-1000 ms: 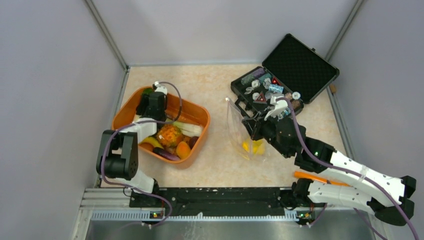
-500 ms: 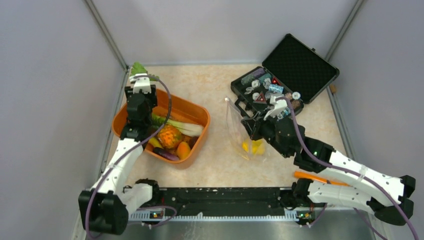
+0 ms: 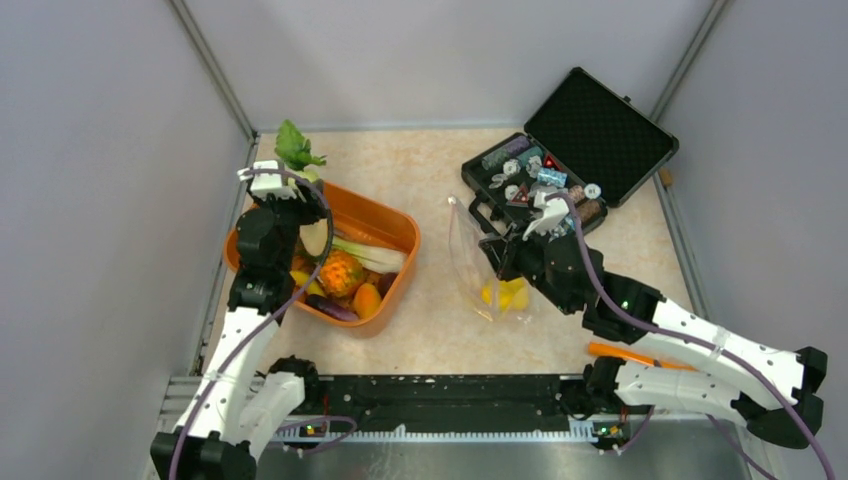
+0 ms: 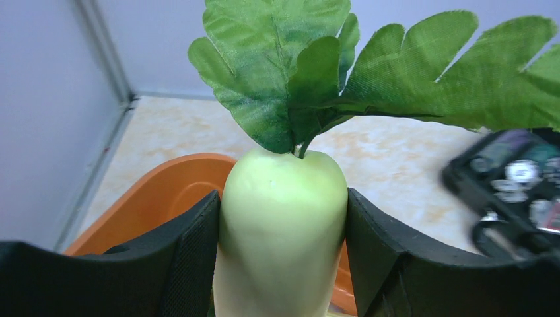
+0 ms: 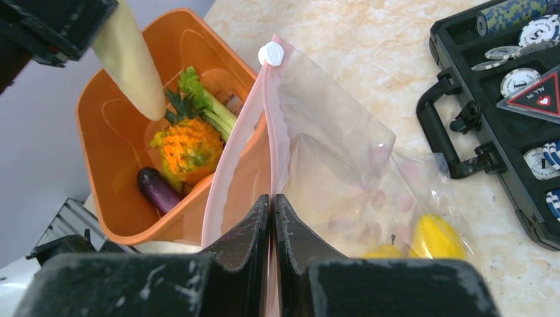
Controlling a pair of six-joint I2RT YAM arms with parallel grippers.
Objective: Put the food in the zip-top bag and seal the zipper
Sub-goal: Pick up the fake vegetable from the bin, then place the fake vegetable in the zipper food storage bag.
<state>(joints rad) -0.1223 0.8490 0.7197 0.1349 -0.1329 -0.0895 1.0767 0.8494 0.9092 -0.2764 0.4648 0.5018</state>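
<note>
Pale desk (image 3: 430, 330) holds an orange tub (image 5: 105, 132) and the zip-top bag (image 5: 330, 152). Left hand (image 4: 282, 205) squeezes a leafy green-white stalk (image 4: 280, 264) above the tub. Right hand (image 5: 273, 205) pinches the zipper (image 5: 241, 132). Big leaves could snag the narrow mouth, so the stalk might fall outside.

Leafy radish (image 4: 280, 224) lifted out of orange tub (image 4: 158, 191) (left jaws), higher

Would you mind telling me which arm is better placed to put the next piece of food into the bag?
Left: the left gripper is shut on the leafy radish, above the orange tub, while the right gripper pinches the mouth of the zip-top bag, holding it up.
</note>
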